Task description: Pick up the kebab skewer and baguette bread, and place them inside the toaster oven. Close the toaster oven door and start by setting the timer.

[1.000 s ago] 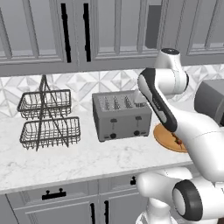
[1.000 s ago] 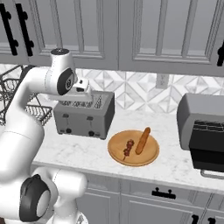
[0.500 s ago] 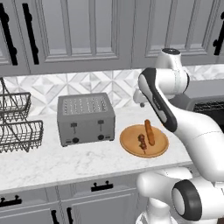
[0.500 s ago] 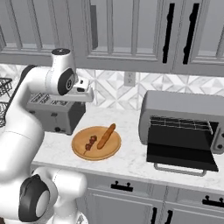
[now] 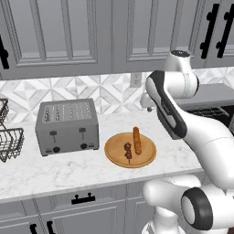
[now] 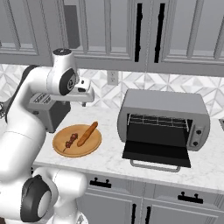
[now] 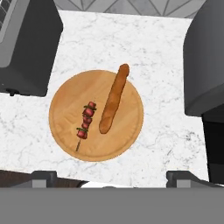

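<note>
Nearest us, our gripper point(image 7: 108, 177) hangs with fingers spread wide (holding nothing) above the round wooden board point(image 7: 127, 131), where the kebab skewer point(image 7: 85, 121) lies beside the baguette bread point(image 7: 113, 99); farther right, the toaster oven point(image 6: 162, 118) stands with its door point(image 6: 156, 154) dropped open

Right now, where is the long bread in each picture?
Left base view: baguette bread lower middle, right of the kebab skewer.
Right base view: left of middle, again right of the skewer.
Hand view: middle, slanting.
Shared landmark: the round wooden board under both.
</note>
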